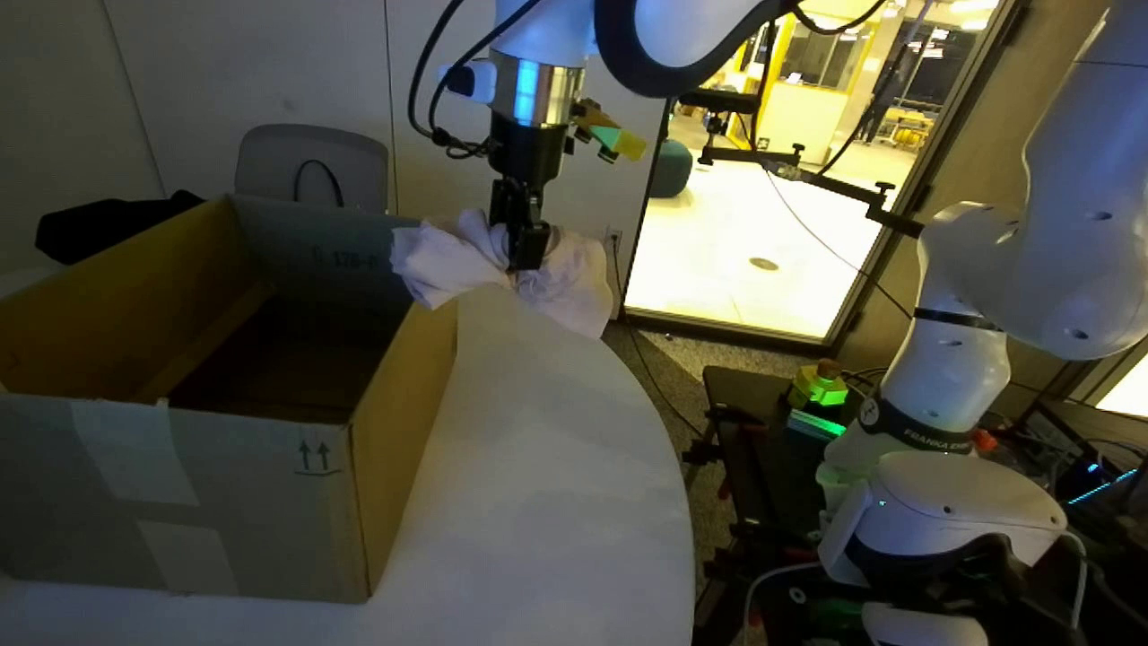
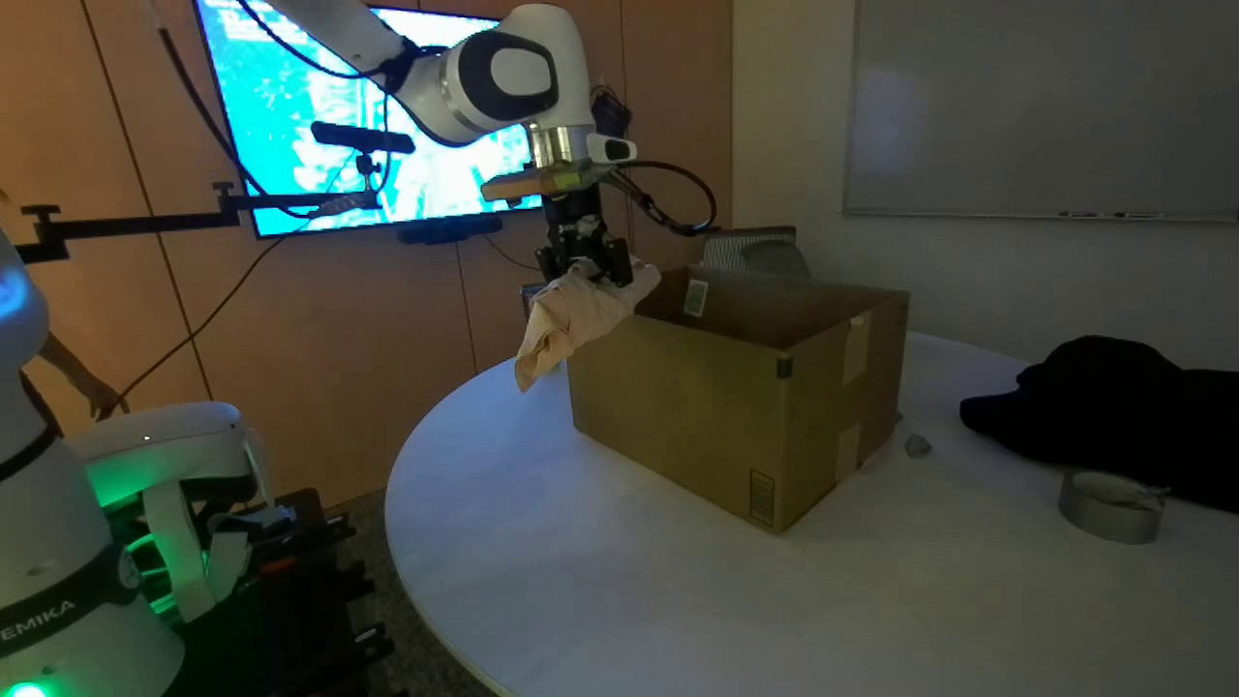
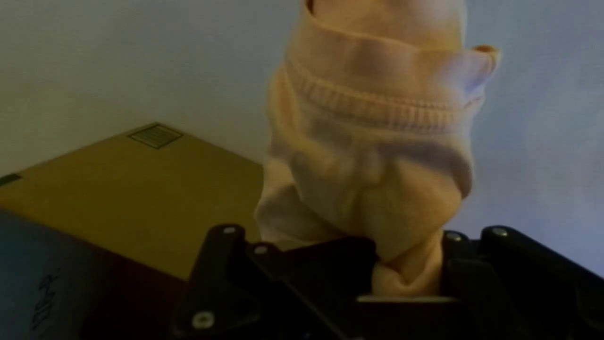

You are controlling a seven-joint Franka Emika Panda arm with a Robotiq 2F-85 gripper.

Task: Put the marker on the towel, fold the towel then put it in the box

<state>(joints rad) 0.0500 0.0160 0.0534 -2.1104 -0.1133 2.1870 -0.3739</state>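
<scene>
My gripper (image 1: 522, 249) is shut on the pale pinkish-beige towel (image 1: 567, 276), which hangs bunched from the jaws in both exterior views. The gripper also shows in an exterior view (image 2: 587, 265), and the towel hangs at the box's far corner there. In the wrist view the towel (image 3: 373, 170) is pinched between the gripper's dark fingers (image 3: 408, 271). The large brown cardboard box (image 1: 242, 502) stands open on the table; it also shows in an exterior view (image 2: 678, 407) and at the wrist view's lower left (image 3: 155, 189). The towel is raised beside its rim. The marker is hidden or out of view.
The white round table (image 2: 542, 552) bears the box. A grey tape roll (image 2: 1110, 508), a small crumpled bit (image 2: 918, 446) and a black cloth (image 2: 1113, 416) lie on it. A chair (image 1: 314, 161) stands behind the box.
</scene>
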